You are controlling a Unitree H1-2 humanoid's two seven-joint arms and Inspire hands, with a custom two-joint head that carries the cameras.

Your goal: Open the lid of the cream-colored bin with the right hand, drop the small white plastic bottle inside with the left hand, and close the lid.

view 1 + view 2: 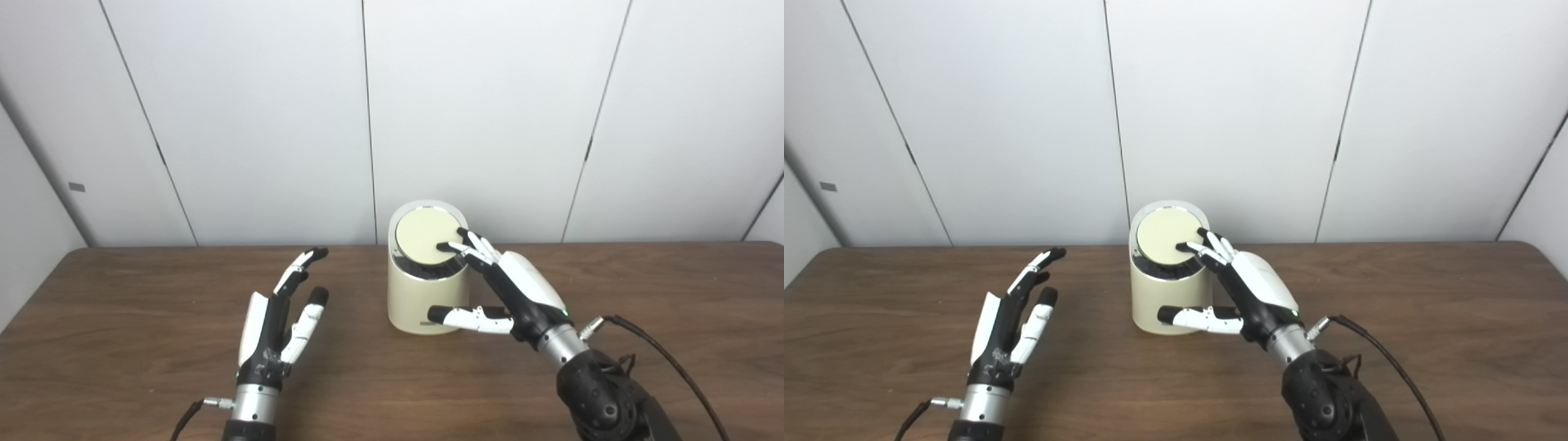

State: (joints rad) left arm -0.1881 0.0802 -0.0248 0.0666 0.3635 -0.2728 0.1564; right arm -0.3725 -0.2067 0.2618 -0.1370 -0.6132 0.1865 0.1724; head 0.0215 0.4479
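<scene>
The cream-colored bin (421, 300) stands upright at the table's middle, near the far edge. Its round lid (425, 235) lies flat and closed inside a silver rim. My right hand (511, 288) is open; its fingertips (459, 242) rest on the lid's right edge and its thumb stretches across the bin's front wall. My left hand (283, 318) hovers left of the bin, open and empty, fingers pointing toward the wall. No small white bottle shows in either view.
The brown wooden table (122, 343) reaches left and right of the bin. White wall panels (245, 122) stand right behind it. A black cable (667, 361) trails from my right wrist across the table.
</scene>
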